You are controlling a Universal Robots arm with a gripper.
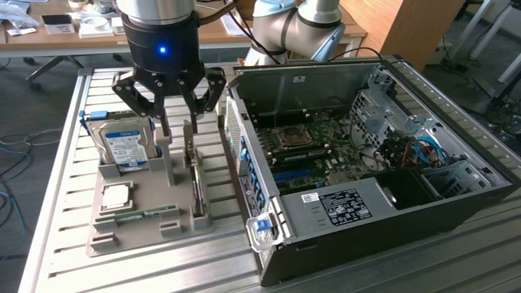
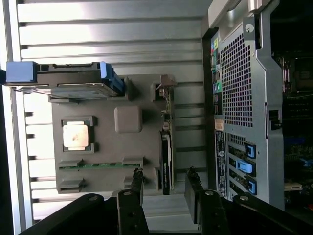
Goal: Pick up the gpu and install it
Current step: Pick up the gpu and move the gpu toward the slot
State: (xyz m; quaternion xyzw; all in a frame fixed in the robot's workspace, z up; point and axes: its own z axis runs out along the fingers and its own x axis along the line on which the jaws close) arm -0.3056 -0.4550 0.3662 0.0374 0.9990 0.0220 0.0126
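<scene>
Pincer (image 1: 179, 122) released, jaws wide, above gpu (image 1: 195, 180), one finger each side. Gpu upright on edge in slot along holder tray (image 1: 138, 231) edge. Judged light, stiff, fragile: grip flat faces near top edge.

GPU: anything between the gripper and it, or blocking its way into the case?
Nothing visible. The open gripper hangs above the gpu, which stands on edge in the grey tray, one finger on each side. The case beside the tray lies with its side open.
</scene>
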